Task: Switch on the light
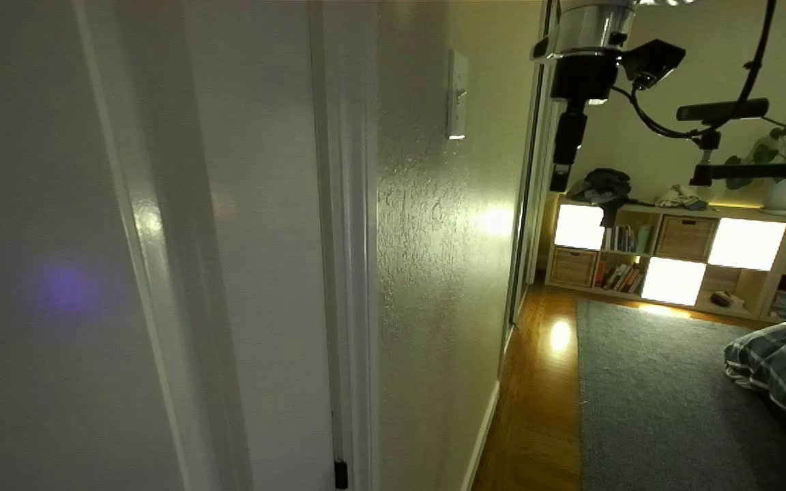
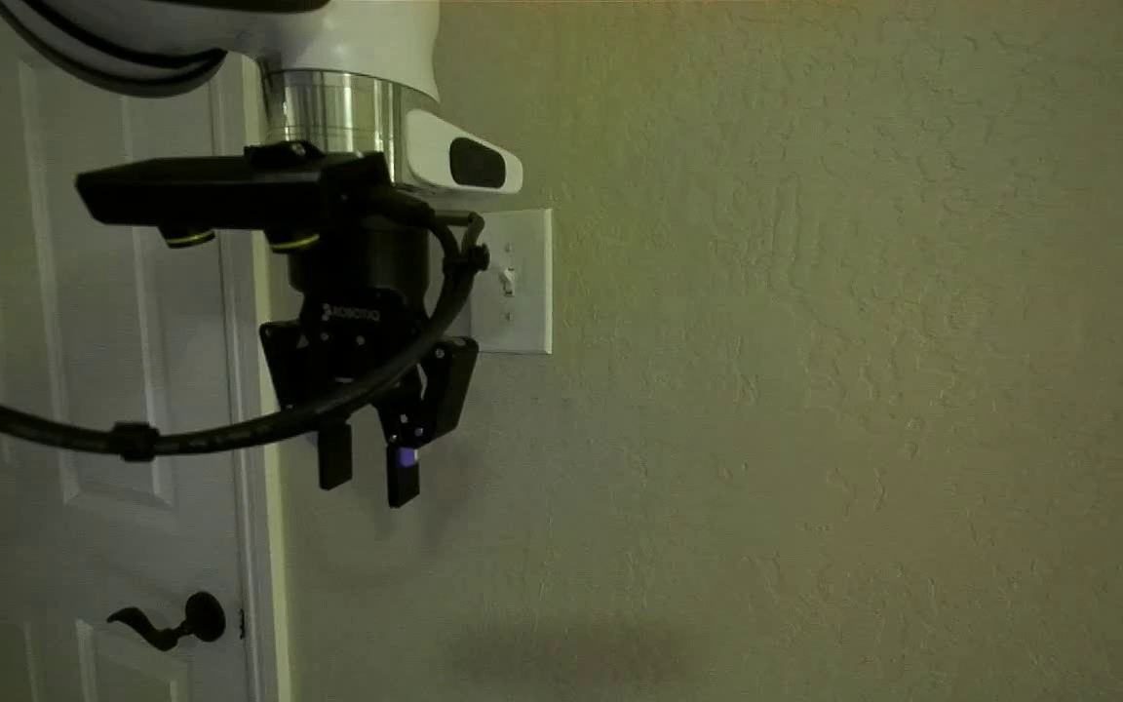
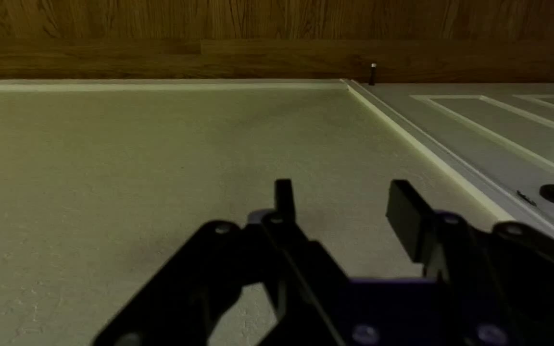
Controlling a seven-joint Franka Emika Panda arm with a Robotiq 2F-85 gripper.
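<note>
Nearest, in an exterior view: cable (image 2: 230,436) bowed across the front of the gripper (image 2: 369,487). Might snag the light switch (image 2: 528,283) if dragged right w/o slack. Gripper points down, fingers (image 2: 334,456) apart, nothing btwn them. W/ that gap, prob. trouble = tips straddling the lever (image 2: 509,283) or one just grazing it.

Next, that switch, on the wall (image 2: 815,439), higher than the tips & to their right, its left part hidden behind the gripper. No contact: in an exterior view switch plate (image 1: 458,95) & gripper are clearly apart. Can't tell if lever's up or down, so a push the wrong way is poss. Rising straight up too close in = gripper scraping wall or plate. Wrist view doesn't show the switch, so aiming by it alone = blind, prob. miss. Lamp itself: not in any view.

Left in an exterior view, door (image 2: 103,341); wide swing could bump it. Farthest, in an exterior view, bookshelf (image 1: 783,244) w/ glowing squares (image 1: 673,281): glare could get misread as the light being on.
</note>
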